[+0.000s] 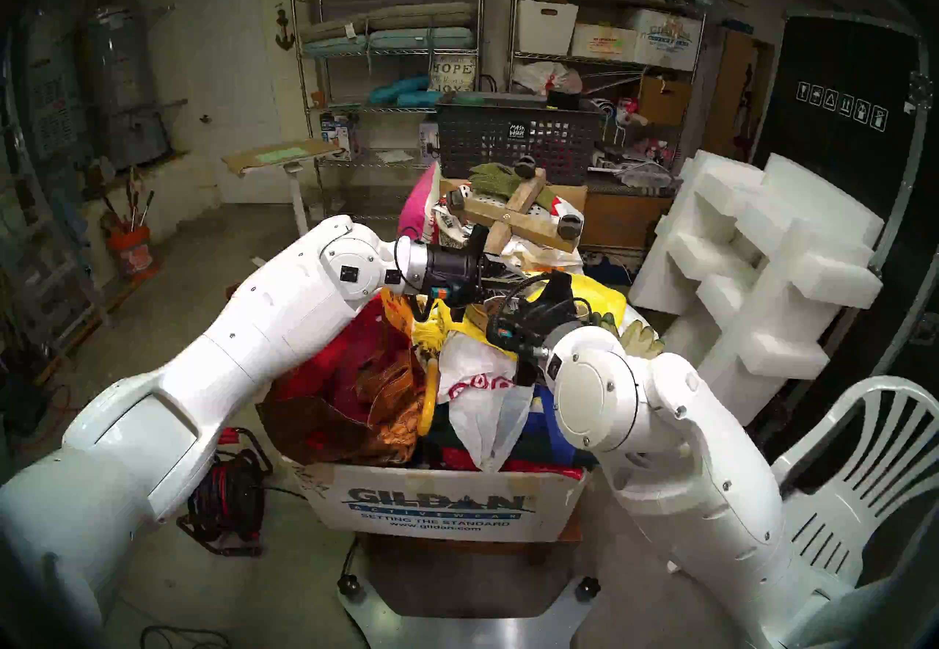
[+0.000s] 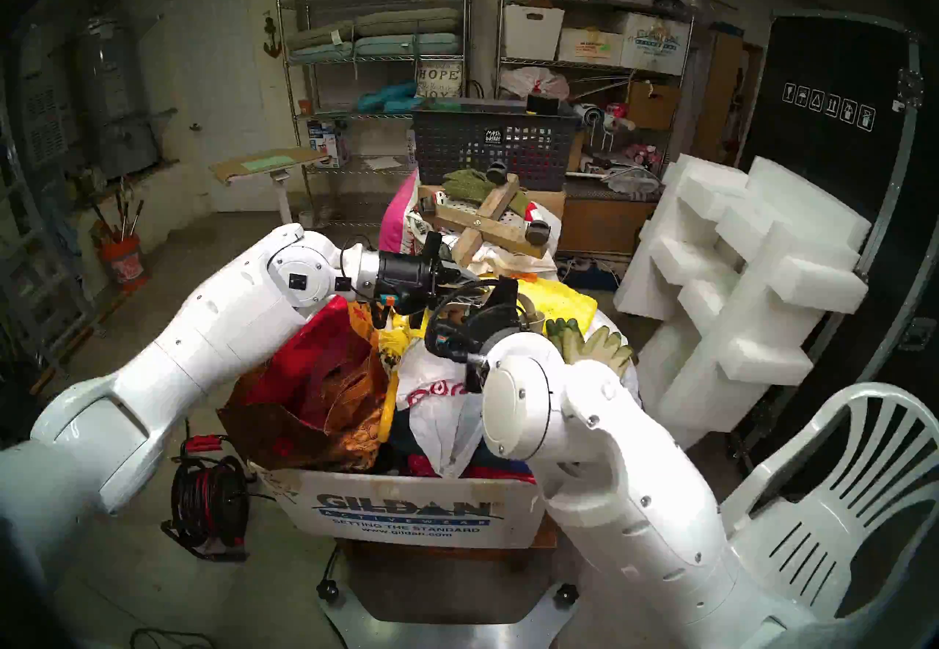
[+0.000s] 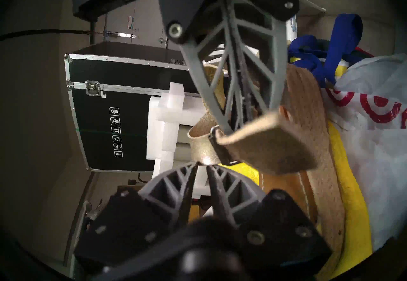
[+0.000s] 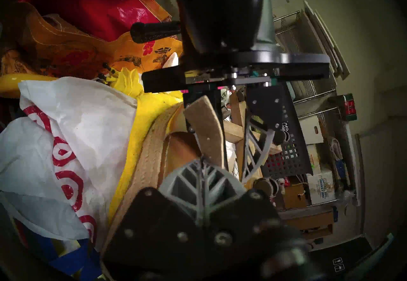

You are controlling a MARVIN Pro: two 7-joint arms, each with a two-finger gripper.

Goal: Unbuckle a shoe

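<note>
Working the shoe [image 3: 308, 133] atop the bag pile in the box: the right gripper [image 4: 201, 159] has its jaws together, pinching the ankle strap [image 4: 209, 133] by the buckle [image 3: 213, 129]. The left gripper [image 3: 202, 165] pinches the gold strap end [image 3: 202, 148]. The strap looks not yet pulled free of the buckle

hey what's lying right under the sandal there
The sandal rests on a yellow plastic bag, beside a white bag with red rings. Anything beneath those bags is covered.
</note>
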